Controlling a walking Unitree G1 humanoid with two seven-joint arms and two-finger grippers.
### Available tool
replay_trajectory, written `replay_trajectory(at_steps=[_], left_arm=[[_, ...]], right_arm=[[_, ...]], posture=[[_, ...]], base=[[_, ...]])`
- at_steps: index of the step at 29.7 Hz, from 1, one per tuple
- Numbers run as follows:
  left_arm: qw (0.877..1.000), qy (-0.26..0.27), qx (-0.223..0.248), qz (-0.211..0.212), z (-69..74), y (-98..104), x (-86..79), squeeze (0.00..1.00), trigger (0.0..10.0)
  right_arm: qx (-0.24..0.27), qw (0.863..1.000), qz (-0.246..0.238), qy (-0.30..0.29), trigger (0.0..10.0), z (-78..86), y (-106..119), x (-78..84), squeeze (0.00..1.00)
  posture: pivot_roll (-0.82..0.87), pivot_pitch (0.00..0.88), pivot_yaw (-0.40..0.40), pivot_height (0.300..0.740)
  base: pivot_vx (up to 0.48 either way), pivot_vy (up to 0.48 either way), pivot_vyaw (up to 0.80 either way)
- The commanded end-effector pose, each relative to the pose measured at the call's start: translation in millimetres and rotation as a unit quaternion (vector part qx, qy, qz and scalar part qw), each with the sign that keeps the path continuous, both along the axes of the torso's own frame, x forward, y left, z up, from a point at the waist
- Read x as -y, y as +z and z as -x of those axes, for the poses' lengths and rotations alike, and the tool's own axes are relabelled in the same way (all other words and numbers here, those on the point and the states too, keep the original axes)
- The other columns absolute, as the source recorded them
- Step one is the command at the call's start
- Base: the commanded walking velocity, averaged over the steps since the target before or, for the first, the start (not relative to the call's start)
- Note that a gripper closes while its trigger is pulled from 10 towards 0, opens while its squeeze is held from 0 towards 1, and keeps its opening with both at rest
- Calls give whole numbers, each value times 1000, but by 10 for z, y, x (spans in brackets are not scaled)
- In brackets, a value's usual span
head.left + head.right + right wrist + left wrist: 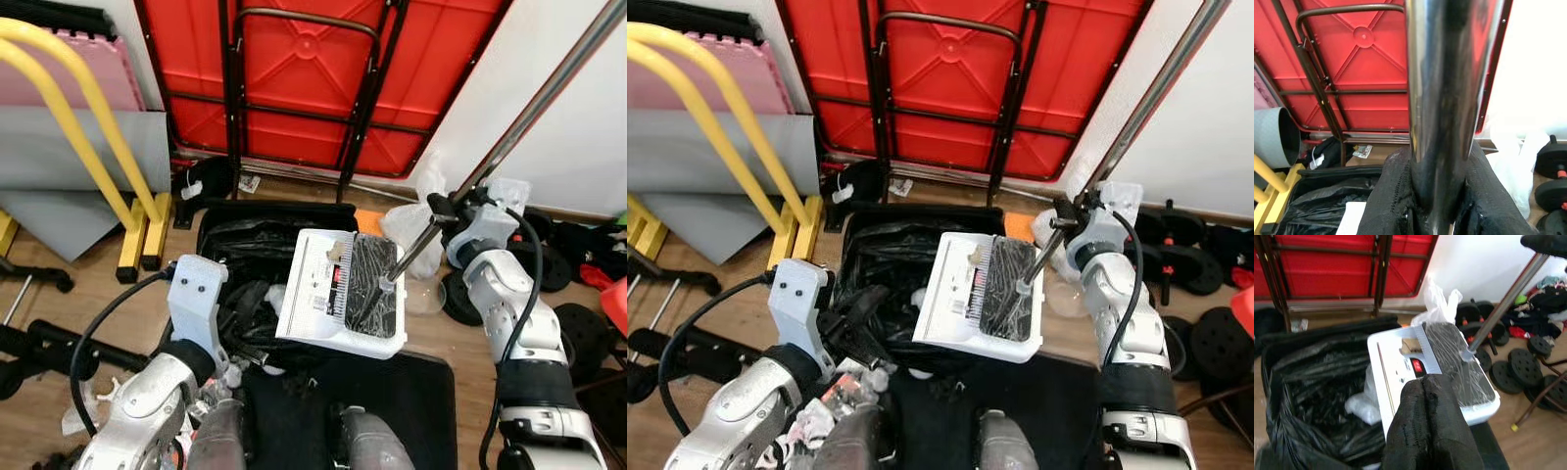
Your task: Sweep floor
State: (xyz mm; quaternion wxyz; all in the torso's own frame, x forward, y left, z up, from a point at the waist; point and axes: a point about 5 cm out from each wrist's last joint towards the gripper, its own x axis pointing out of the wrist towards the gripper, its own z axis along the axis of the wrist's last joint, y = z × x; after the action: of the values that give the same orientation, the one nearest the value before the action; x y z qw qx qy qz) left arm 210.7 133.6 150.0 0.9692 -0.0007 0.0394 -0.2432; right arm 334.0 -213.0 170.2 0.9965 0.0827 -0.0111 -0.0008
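A white dustpan (315, 289) is held tilted over the open black bin bag (240, 240). My left gripper (253, 338) is shut on nothing beside its near left edge. In the left wrist view the fingers (1425, 421) are pressed together at the pan's rim (1400, 382). The pan has a black panel. Its long metal pole (534, 103) rises to the upper right. My right gripper (447, 208) is shut around that pole, and the right wrist view has the pole (1444, 73) clamped between the black fingers (1388, 196).
A red folded table (294, 59) leans on the wall behind the bag. A yellow frame (88, 127) and grey mats stand to the left. Right of the bag are a white plastic bag (411, 223), dumbbells and weight plates (578, 333). A black mat (411, 401) lies at my feet.
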Motion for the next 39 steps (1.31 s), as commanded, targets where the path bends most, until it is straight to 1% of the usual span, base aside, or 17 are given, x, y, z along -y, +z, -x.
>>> replay_trajectory(at_steps=[1,10,12,16,18,19,21,22,23,24,25,27,28,32,33,35,39], left_arm=[[1000,-7,-10,-2,36,-10,20,0,10000],[1000,13,-12,-1,29,17,-17,0,10000],[1000,15,-12,-1,27,22,-12,0,10000],[1000,16,-13,0,28,25,-11,0,10000],[1000,13,-11,0,26,32,-4,0,10000],[1000,13,-11,0,26,32,-4,0,10000],[1000,9,-11,-1,25,48,1,0,10000],[1000,9,-11,-1,25,48,1,0,10000],[1000,7,-11,-1,25,54,4,0,10000],[1000,7,-11,-1,25,54,4,0,10000],[1000,5,-12,0,25,58,8,0,10000],[1000,5,-12,0,25,58,8,0,10000],[1000,4,-12,-1,32,64,11,0,10000],[1000,4,-12,-2,47,74,13,0,10000],[1000,4,-12,-4,58,80,12,0,10000],[1000,3,-13,-5,71,88,10,0,10000],[1000,1,-16,-6,101,102,3,0,10000]], right_arm=[[43,999,-4,-7,10000,-7,165,47,0],[62,998,25,8,10000,-53,265,-32,0],[73,996,50,18,10000,-96,333,-82,0],[81,994,70,25,10000,-139,390,-118,0],[95,989,109,37,10000,-222,496,-196,0],[95,989,109,37,10000,-222,496,-196,0],[111,975,183,57,10000,-384,681,-361,0],[111,975,183,57,10000,-384,681,-361,0],[115,964,229,73,10000,-456,756,-457,0],[115,964,229,73,10000,-456,756,-457,0],[124,938,306,103,10000,-555,869,-639,0],[124,938,306,103,10000,-555,869,-639,0],[133,924,338,119,10000,-600,940,-758,0],[143,913,360,131,10000,-635,1005,-866,0],[146,907,370,140,10000,-659,1034,-929,0],[148,901,379,149,10000,-703,1066,-1001,0],[141,898,383,163,10000,-762,1099,-1069,0]], posture=[[-71,329,-134,740],[-68,332,-137,740],[-70,331,-138,740],[-70,331,-138,740],[-76,332,-137,740],[-76,332,-137,740],[-84,346,-132,740],[-84,346,-132,740],[-83,349,-132,740],[-83,349,-132,740],[-83,349,-132,740],[-83,349,-132,740],[-78,360,-136,740],[-71,363,-135,740],[-66,369,-133,740],[-65,370,-133,740],[-62,383,-129,740]], base=[[480,0,0],[93,0,0],[0,0,0],[0,0,0],[0,0,0],[0,0,0],[0,0,0],[0,0,0],[0,0,0],[0,0,0],[0,0,0],[0,0,0],[0,0,0],[0,0,0],[0,0,0],[0,0,0],[0,0,0]])
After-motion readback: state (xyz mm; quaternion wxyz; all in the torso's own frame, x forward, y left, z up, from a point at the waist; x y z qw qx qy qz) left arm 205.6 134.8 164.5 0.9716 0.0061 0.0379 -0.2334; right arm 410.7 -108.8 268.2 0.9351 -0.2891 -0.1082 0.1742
